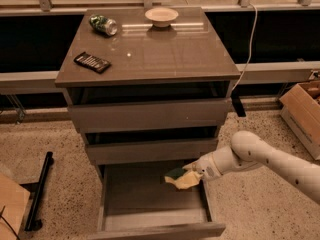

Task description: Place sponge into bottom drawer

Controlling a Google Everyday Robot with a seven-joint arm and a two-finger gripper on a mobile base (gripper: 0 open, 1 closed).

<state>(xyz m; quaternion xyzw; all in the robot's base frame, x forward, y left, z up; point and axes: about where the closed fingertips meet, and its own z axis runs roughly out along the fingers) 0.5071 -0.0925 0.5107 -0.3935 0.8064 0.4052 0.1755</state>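
The sponge [181, 178], dark green on top and yellow underneath, is held at the tip of my gripper [192, 175]. It hangs just above the right rear part of the bottom drawer's grey floor [145, 194]. The bottom drawer is pulled out wide; its plain front panel [157, 232] is at the lower edge of the view. My white arm [265, 159] reaches in from the right, low beside the cabinet. The two upper drawers [150, 115] are nearly shut.
On the cabinet top [160, 49] lie a black wrapped snack bar, a crushed green can [103, 24] and a pale bowl [161, 16]. A cardboard box [302, 111] stands at the right. A black bar [39, 191] lies on the floor at the left.
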